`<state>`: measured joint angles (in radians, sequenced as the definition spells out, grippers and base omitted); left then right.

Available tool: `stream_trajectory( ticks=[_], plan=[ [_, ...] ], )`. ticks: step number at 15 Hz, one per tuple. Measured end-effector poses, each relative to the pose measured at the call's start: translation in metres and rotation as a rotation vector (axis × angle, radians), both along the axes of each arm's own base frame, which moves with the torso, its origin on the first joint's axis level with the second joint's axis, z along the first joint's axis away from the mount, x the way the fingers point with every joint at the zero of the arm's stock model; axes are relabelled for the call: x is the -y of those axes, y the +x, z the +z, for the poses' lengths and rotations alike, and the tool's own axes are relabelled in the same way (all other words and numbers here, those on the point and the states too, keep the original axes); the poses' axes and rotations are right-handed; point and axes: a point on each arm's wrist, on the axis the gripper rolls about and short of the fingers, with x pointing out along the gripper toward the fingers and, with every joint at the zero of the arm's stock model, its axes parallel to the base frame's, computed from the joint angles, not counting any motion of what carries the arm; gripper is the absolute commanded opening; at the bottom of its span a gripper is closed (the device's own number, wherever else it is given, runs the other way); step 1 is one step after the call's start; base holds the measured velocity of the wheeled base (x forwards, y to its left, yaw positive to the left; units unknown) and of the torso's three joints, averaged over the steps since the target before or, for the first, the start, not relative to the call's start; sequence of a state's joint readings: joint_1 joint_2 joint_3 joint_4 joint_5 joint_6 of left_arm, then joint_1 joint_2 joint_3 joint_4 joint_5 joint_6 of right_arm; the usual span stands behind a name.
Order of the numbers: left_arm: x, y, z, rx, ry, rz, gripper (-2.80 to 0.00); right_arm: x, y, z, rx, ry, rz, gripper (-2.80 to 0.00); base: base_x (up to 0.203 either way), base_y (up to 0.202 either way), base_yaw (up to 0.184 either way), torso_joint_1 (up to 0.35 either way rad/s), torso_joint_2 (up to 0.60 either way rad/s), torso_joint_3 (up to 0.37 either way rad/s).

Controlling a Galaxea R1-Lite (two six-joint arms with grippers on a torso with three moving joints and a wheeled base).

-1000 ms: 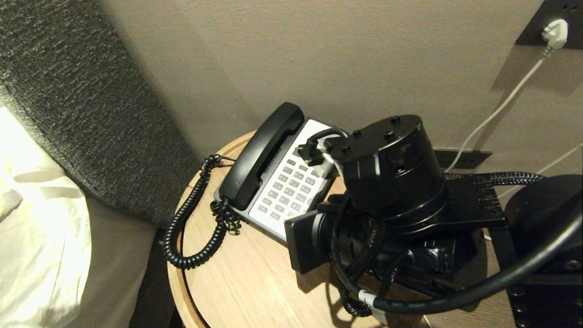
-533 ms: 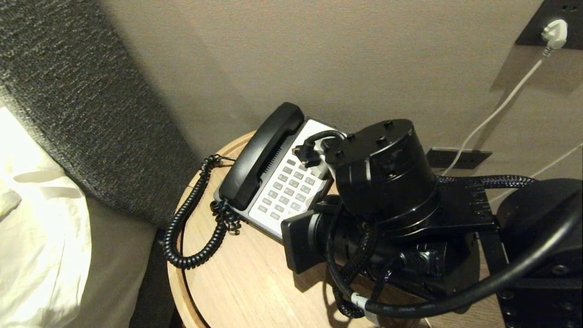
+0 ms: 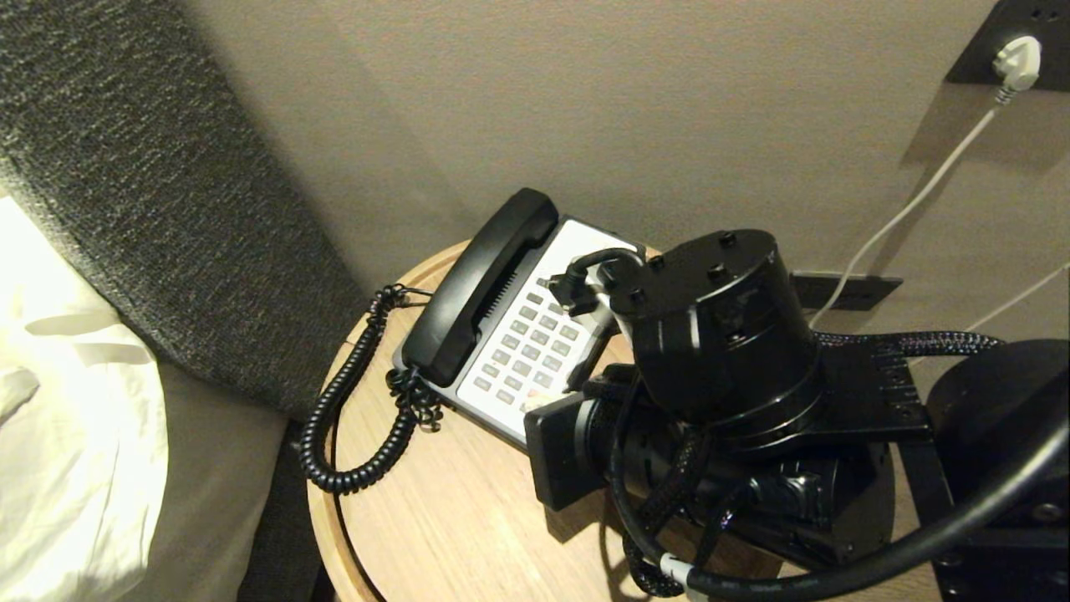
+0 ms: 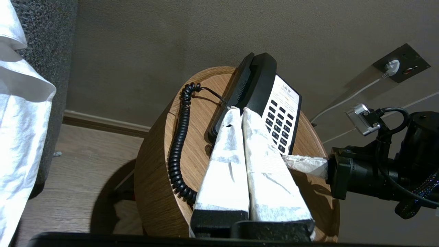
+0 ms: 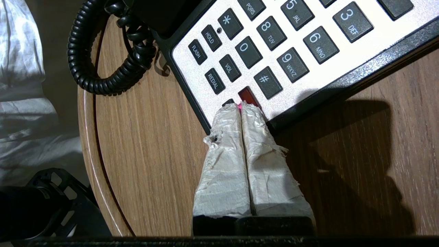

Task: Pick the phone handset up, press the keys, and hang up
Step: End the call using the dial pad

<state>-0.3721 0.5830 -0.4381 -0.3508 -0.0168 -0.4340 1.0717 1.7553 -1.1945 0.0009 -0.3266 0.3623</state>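
The black phone handset (image 3: 481, 284) lies in its cradle on the left side of the black-and-white phone base (image 3: 577, 242), which stands on a round wooden table (image 3: 435, 518). Its coiled cord (image 3: 343, 418) loops off the table's left side. My right gripper (image 5: 241, 107) is shut, and its taped tips rest at a lit red key (image 5: 247, 96) in the keypad's near corner; the head view shows those tips (image 3: 539, 403) to the left of the arm. My left gripper (image 4: 240, 109) is shut and empty, off the table's near edge, pointing at the handset (image 4: 255, 85).
A bed with white linen (image 3: 75, 418) and a grey headboard (image 3: 125, 184) stand to the left of the table. The wall behind carries a socket with a white plug (image 3: 1018, 60) and trailing cable. The right arm's body covers the table's right part.
My right arm has dipped toward the keypad's near corner, and its pale tips now show at the keys there. The handset and cord have not moved.
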Motion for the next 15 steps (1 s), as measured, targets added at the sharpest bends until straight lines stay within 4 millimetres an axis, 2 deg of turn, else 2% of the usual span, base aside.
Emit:
stream_trajectory(
  ticks=[5,12,15],
  plan=[
    [0.0,0.0,0.001,0.006,-0.001,-0.002,-2.8,-0.001,0.0,0.003,0.002,0.009,0.0,-2.8,0.0,0.0,0.0,0.0,0.0,0.0],
    [0.0,-0.001,0.0,-0.006,-0.025,-0.02,-2.8,-0.001,-0.005,0.02,0.021,0.067,0.019,-2.8,0.0,0.0,0.0,0.0,0.0,0.0],
    [0.0,-0.001,-0.001,-0.009,-0.024,-0.024,-2.8,0.0,-0.007,0.02,0.02,0.066,0.023,-2.8,0.0,0.0,0.0,0.0,0.0,0.0]
  ],
)
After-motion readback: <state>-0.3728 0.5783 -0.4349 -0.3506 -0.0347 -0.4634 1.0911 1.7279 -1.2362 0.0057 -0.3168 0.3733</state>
